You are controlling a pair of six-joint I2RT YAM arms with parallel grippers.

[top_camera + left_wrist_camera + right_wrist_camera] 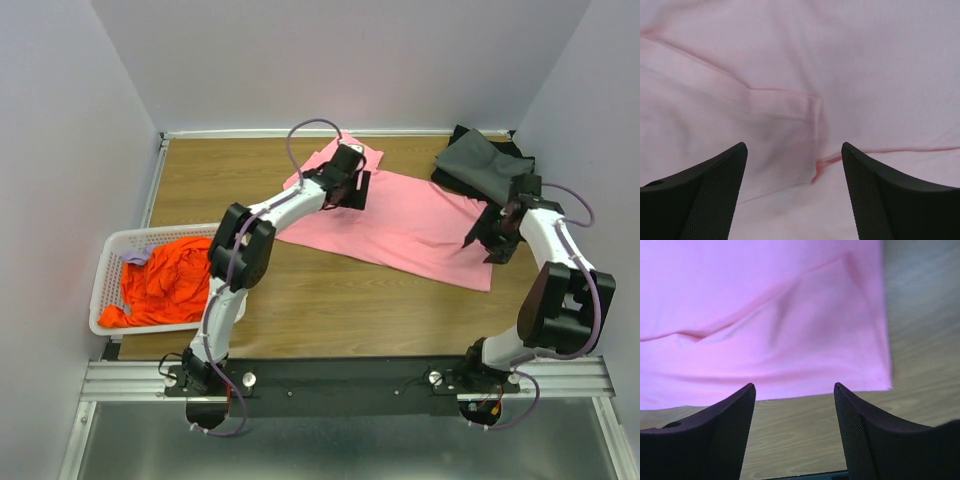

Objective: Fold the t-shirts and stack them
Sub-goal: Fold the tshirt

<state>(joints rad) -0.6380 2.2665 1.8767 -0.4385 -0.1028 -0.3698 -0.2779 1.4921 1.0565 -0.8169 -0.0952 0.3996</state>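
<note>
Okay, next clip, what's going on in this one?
Two robot arms are working on a pink t-shirt spread on the wooden table. The left gripper hovers open above a folded part at its far left, the right gripper open over its right edge; neither holds cloth. The dark grey shirts lie in the far right corner, an orange shirt in the white basket.

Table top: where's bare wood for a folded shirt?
On the wooden table, the near strip between the white slotted plastic basket and the light pink t-shirt is bare, as is the far-left corner behind the basket. Far right is crowded: dark grey shirts.
</note>
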